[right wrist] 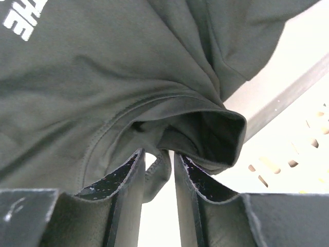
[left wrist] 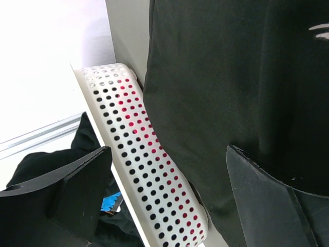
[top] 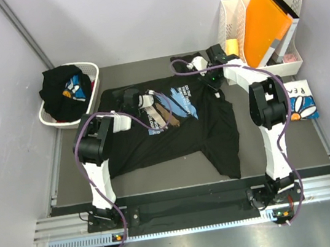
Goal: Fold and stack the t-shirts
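Observation:
A black t-shirt (top: 179,134) with a blue, white and tan chest print lies spread on the table, its right side rumpled. My right gripper (top: 213,78) is at its far right shoulder; in the right wrist view it (right wrist: 157,152) is part open at a fold of the black cloth (right wrist: 103,77). My left gripper (top: 117,97) hovers open at the shirt's far left edge (left wrist: 231,77), its jaws (left wrist: 167,149) over the black cloth. Another black tee (top: 63,89) is bunched in the basket. A folded white daisy tee (top: 302,103) lies at the right.
The white perforated laundry basket (top: 92,72) stands at the back left, close to the shirt's edge, and also shows in the left wrist view (left wrist: 139,154). A white file rack (top: 230,17) with an orange folder (top: 265,21) stands at the back right. Walls close in on both sides.

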Robot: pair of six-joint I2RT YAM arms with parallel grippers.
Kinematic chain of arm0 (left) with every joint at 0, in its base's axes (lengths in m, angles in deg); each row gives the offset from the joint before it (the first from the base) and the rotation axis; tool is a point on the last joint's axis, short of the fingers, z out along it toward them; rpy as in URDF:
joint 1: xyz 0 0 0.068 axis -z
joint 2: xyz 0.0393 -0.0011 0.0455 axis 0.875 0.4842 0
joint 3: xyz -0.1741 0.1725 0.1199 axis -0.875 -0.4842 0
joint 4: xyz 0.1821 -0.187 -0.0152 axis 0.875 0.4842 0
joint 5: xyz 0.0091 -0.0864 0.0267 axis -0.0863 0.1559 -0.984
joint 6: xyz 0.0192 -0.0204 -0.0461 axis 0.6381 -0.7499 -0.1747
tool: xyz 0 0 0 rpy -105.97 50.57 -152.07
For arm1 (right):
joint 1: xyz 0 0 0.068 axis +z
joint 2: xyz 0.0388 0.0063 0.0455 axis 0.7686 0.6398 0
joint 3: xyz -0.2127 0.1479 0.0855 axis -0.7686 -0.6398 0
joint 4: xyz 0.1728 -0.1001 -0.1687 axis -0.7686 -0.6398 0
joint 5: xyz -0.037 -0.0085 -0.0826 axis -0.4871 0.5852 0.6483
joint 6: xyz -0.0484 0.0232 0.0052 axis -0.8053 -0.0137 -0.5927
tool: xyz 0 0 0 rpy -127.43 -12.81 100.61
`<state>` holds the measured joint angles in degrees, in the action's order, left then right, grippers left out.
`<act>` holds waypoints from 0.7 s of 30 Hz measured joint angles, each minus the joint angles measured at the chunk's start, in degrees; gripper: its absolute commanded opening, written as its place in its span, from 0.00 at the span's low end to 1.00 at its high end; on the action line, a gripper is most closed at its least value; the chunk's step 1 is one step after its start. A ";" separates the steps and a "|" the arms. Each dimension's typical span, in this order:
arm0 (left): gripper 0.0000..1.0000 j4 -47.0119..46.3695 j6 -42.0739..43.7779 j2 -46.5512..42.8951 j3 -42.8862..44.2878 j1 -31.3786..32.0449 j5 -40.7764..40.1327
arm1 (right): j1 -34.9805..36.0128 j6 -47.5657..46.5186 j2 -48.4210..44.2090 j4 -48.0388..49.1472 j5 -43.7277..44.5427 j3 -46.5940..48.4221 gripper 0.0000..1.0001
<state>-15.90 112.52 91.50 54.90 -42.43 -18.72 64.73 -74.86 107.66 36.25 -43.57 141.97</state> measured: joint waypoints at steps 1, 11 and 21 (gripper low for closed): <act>0.98 0.07 -0.04 0.02 0.00 0.00 -0.11 | -0.04 -0.02 0.00 0.09 0.24 0.00 0.29; 0.98 6.40 -3.23 0.92 3.52 0.26 -2.47 | -0.37 -0.20 0.00 0.76 1.64 -0.02 0.17; 0.98 7.30 -3.65 1.03 3.98 0.31 -3.13 | -0.44 -0.15 0.00 1.09 2.34 -0.02 0.02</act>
<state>-8.60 108.87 92.53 58.88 -42.12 -21.85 64.29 -75.01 107.66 37.34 -41.23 141.95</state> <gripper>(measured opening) 0.976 0.063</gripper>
